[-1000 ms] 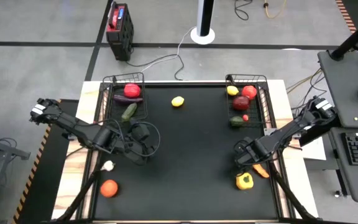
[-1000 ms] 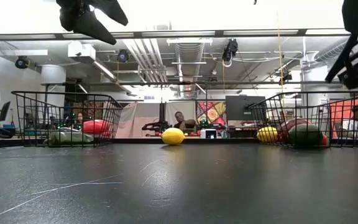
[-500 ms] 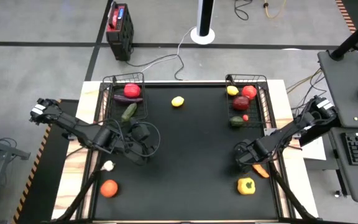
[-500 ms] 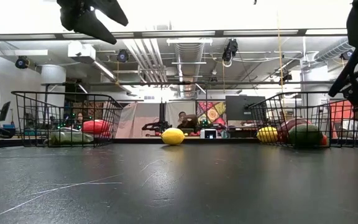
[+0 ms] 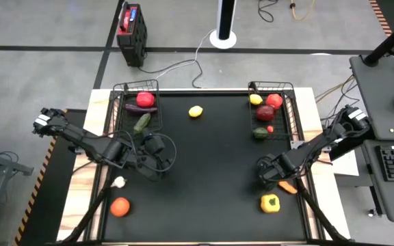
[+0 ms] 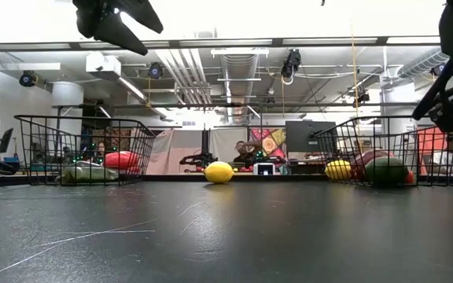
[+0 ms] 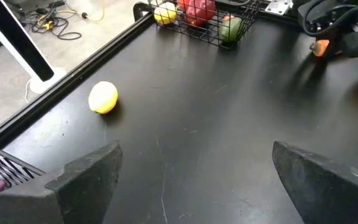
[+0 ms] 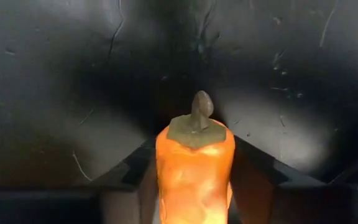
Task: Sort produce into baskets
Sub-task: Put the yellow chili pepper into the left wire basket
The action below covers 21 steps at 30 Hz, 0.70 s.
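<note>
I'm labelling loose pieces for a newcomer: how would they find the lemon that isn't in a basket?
On the black table, look along the far edge between the two wire baskets. The lemon lies alone on bare mat there. It is plain yellow and oval, unlike the yellow pepper on the near side.

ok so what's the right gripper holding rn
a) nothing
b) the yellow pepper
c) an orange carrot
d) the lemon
c: the right wrist view shows the orange carrot clamped between the right gripper's fingers, while the yellow pepper and the lemon lie loose on the table.
</note>
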Tool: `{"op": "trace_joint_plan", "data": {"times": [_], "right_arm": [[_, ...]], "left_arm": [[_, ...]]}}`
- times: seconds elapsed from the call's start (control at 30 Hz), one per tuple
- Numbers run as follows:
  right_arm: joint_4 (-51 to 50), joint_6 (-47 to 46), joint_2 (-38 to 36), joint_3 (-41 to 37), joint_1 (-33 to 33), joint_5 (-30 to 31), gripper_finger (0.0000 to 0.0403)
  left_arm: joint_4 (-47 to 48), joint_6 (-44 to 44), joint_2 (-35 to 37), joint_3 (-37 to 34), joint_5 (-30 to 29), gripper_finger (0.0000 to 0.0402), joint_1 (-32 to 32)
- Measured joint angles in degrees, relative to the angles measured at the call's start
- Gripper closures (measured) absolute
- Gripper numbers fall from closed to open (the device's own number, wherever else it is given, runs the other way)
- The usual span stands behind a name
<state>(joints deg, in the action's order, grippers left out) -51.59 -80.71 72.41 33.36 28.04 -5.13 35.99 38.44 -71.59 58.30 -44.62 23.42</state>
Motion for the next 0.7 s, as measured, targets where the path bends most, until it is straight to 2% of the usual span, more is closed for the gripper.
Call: {"op": "trace_joint_plan", "data": {"times": [0.13, 0.23, 0.37, 0.53, 0.7], "right_arm": [[-0.97, 1.31, -1.37, -0.23, -1.47, 0.90, 0.0278], [-2.49, 2.10, -3.22, 0.61, -2.85, 4.90, 0.0276], [-3.09, 4.23, -5.92, 4.29, -4.44, 10.34, 0.0265], [-0.57, 10.44, -7.63, 11.36, -5.21, 22.84, 0.0270], [13.57, 25.24, -7.80, 16.40, -5.21, 36.95, 0.0271]], "left_arm": [[-0.25, -0.77, 0.00, 0.00, -0.02, 0.0009, 0.00], [-1.99, -1.47, 0.00, -0.18, -0.07, 0.0009, 0.00], [-9.38, -6.84, 0.00, -1.93, 0.08, 0.0009, 0.00], [-22.10, -15.67, 0.00, -5.32, 3.88, 0.0009, -0.02], [-43.57, -25.01, -0.20, -12.40, 13.32, 0.0009, -0.17]]}}
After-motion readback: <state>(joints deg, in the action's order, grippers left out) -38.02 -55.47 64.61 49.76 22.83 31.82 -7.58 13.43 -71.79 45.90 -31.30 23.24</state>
